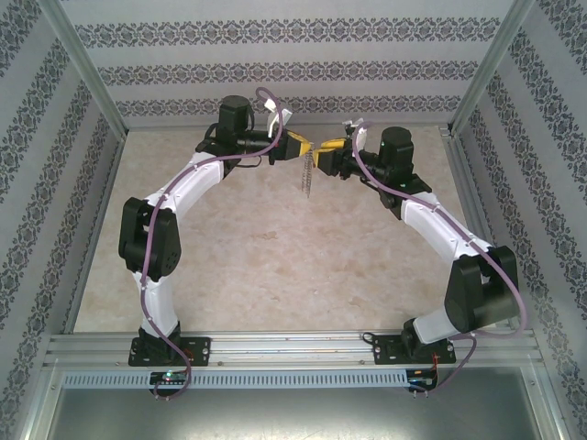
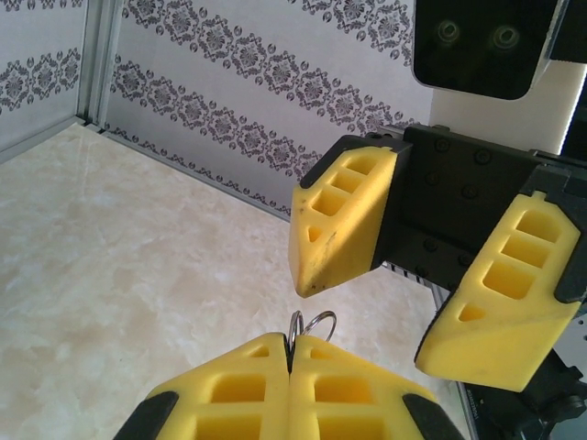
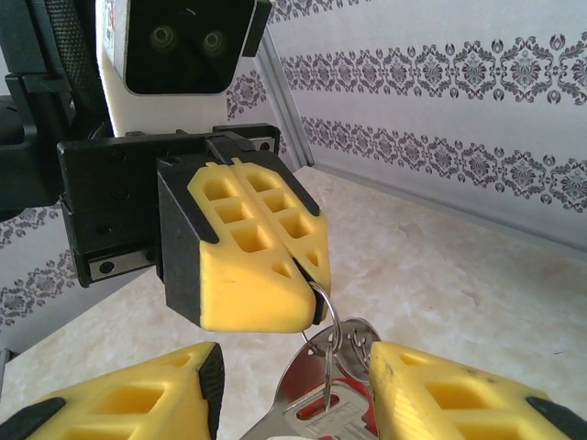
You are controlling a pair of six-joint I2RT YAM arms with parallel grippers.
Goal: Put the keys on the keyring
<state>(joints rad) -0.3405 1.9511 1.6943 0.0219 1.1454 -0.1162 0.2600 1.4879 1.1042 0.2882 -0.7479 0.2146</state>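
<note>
**Left claw pinches the keyring above the far edge of the bench**

Closest to the top camera, the aluminium rail (image 1: pixel 293 346) runs along the near edge of the bench (image 1: pixel 275 266) and carries both arm bases. From there the left arm (image 1: pixel 170 220) and the right arm (image 1: pixel 449 247) bow outward and forward. Their wrists face each other tip to tip above the middle of the far edge, lifted clear of the marble-patterned top. Patterned wall panels (image 1: pixel 275 73) close in the bench on three sides.

The left gripper (image 1: pixel 300 148) is clenched. In both wrist views its yellow fingers (image 3: pixel 257 266) press flat against each other, and the keyring (image 3: pixel 327 313) is nipped between their tips. A thin silver arc of the loop pokes out past the pads.

The right gripper (image 1: pixel 322 156) is released. Its two fingers (image 2: pixel 344 220) stand well apart, just beside the left tips, with one on each side of what hangs from the loop.

The keys (image 3: pixel 321 412) dangle from the keyring directly under the left fingertips, between the spread right fingers. They are silver metal with a patch of red showing. One rounded silver head lies very close to the right-hand pad, but I cannot tell whether it touches. From the top view the bunch shows as a thin silvery strand hanging straight down in the air, clear of the bench top, near the far edge.
</note>
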